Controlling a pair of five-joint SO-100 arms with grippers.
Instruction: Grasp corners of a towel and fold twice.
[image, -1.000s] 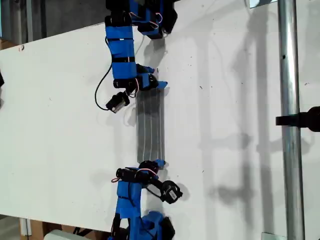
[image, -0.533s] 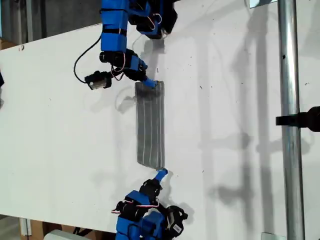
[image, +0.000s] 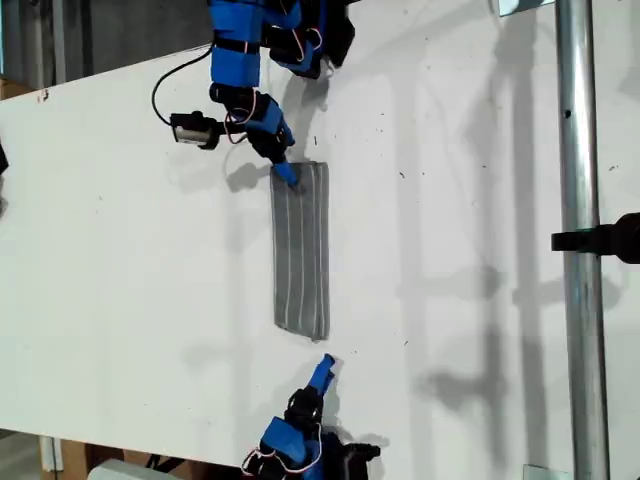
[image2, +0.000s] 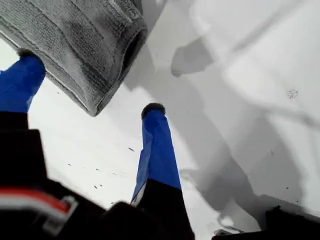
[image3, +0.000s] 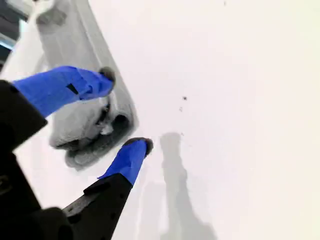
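Two open grippers, folded grey towel (image: 301, 249) on white table (image: 120, 250)

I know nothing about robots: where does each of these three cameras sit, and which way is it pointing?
Exterior view: sits overhead, looking down on the white table and the folded towel; the upper arm enters at this view's top, the lower arm at its bottom.
First wrist view: rides my first pincer, looking along its open fingers at one towel end.
Second wrist view: rides my second pincer, its fingers open beside a towel end.
Shared: all three views show the towel and table.
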